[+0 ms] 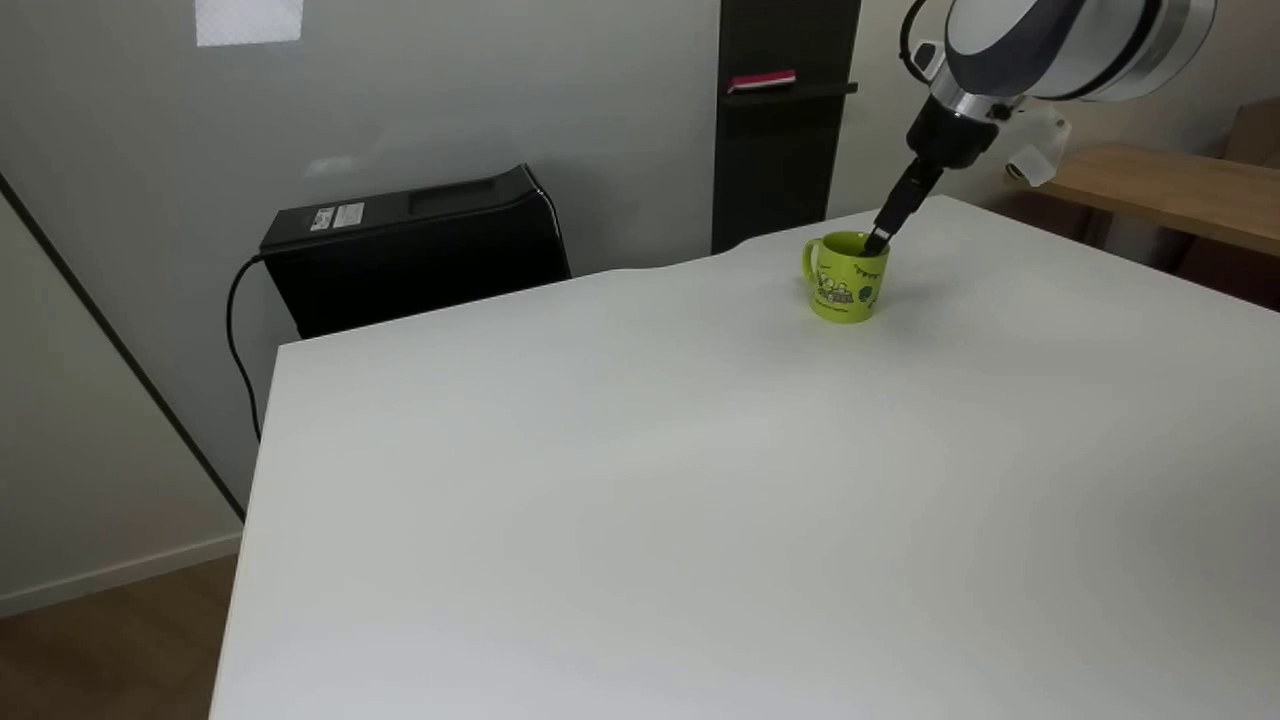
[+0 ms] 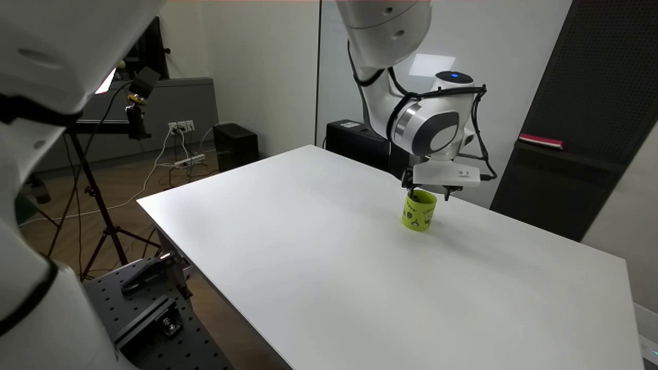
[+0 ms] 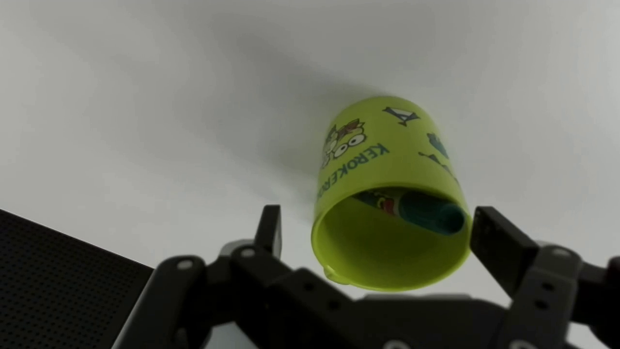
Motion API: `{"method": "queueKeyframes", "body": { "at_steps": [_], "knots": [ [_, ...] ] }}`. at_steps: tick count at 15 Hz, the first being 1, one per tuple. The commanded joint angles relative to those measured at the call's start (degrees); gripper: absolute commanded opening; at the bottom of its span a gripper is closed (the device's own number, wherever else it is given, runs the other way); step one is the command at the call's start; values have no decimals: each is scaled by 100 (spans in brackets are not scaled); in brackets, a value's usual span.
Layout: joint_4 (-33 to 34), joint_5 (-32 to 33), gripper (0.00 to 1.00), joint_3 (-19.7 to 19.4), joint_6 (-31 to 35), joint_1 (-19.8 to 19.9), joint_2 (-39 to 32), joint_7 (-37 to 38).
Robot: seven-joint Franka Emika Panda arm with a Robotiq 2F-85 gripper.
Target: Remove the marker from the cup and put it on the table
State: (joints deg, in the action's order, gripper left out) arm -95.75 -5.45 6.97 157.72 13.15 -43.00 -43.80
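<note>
– The Panda arm's white links (image 2: 56, 313) crowd my far left, closest of all in an exterior view. A black tripod (image 2: 96, 192) stands just right of them.

– Then?

– The white table (image 2: 288, 241), and on it a cartoon-printed lime-green mug (image 2: 417, 213), upright near the far edge in both exterior views.

– How's your Robotiq gripper (image 3: 378, 215)?

– Wide. Left to right on my wrist view: 1 finger (image 3: 270, 232) clear of the mug, then the mug's mouth, then finger number 2 (image 3: 501, 242) right at the rim. Touching or just beside it, I can't tell from here.

– And the marker (image 3: 411, 206)?

– Inside the mug, tilted against the wall, its teal end up by the rim, near finger number 2.

– Anything past that, on the right?

– A tall black perforated panel (image 2: 591, 87) in an exterior view, with a thin red item (image 2: 541, 141) lying at mid-height, too small for me to name.
</note>
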Motion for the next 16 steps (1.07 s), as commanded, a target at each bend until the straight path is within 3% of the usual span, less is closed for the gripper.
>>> {"method": "queueKeyframes", "body": {
  "at_steps": [1,4,6,16],
  "knots": [
    [256,153,100,20,24,2,-183,282],
    [280,171,100,8,12,-10,-220,321],
    [295,204,72,-11,0,-28,-239,370],
    [367,513,0,-127,-66,-104,-259,720]
  ]
}}
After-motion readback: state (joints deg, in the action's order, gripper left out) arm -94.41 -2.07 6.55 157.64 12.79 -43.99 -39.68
